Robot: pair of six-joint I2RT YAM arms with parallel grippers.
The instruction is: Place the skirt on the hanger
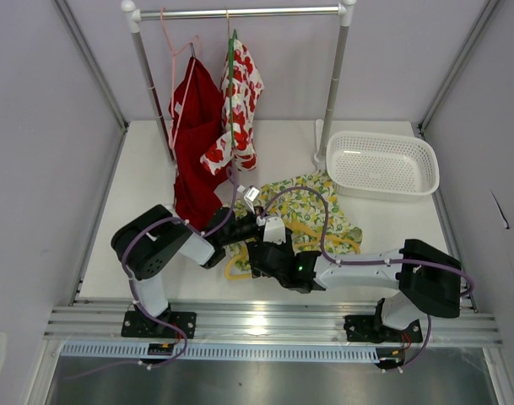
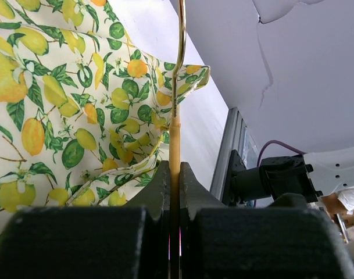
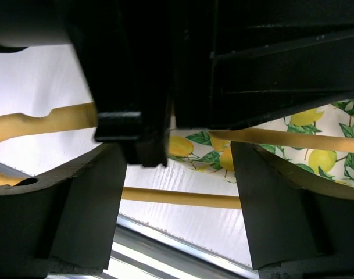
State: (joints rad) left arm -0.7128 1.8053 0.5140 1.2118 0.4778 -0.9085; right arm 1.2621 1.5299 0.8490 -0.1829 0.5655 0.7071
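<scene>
Where the two arms meet over the near middle of the white table (image 1: 147,169), the left gripper (image 2: 174,174) is clamped on the neck of the thin yellow-tan clothes hanger (image 2: 175,139), below its metal hook. The soft white skirt printed with lemons and green leaves (image 2: 60,104) lies on the table, partly beneath the hanger. The right gripper (image 3: 179,200) stands spread, a hanger bar passing untouched between its fingers (image 3: 89,203).

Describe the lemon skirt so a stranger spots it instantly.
Find the white plastic basket at the table's far right. The white cloth skirt lies at its near-left corner, printed with yellow lemons, unlike the red garment and red-flowered garment hanging behind.
</scene>
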